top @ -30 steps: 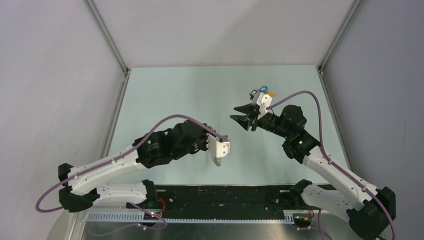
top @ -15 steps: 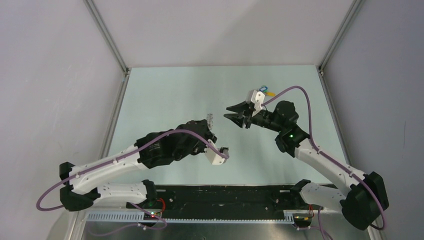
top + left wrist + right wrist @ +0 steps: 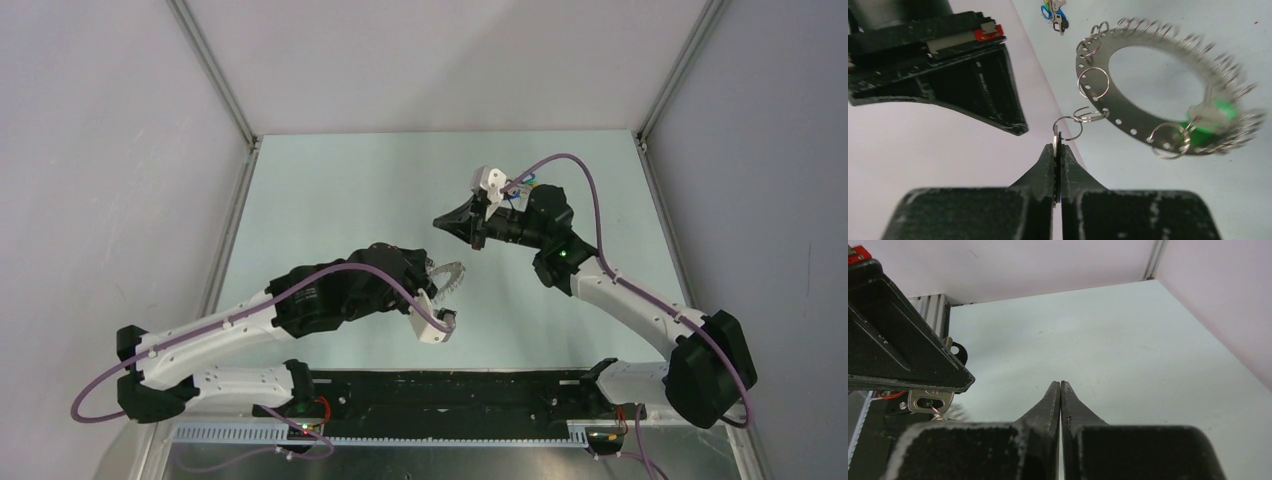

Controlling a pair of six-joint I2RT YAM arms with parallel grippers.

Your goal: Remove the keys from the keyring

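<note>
The left tool (image 3: 1058,144), pressed together, is pinching a key on the keyring (image 3: 1128,125). The keyring is hanging at centre right of the wrist view, with the green key (image 3: 1222,111) dangling at its right edge. The right tool (image 3: 1060,386) is pressing together, empty. Likely step: presenting the ring. Next, the right tool must spread to take that key.

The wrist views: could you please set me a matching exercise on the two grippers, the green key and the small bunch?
1 left gripper
2 right gripper
3 green key
4 small bunch

A lying on the table
B shut, empty
C on the keyring rim
D shut, keyring dangling from it

Pairs: 1-D, 2-B, 3-C, 4-A
</note>
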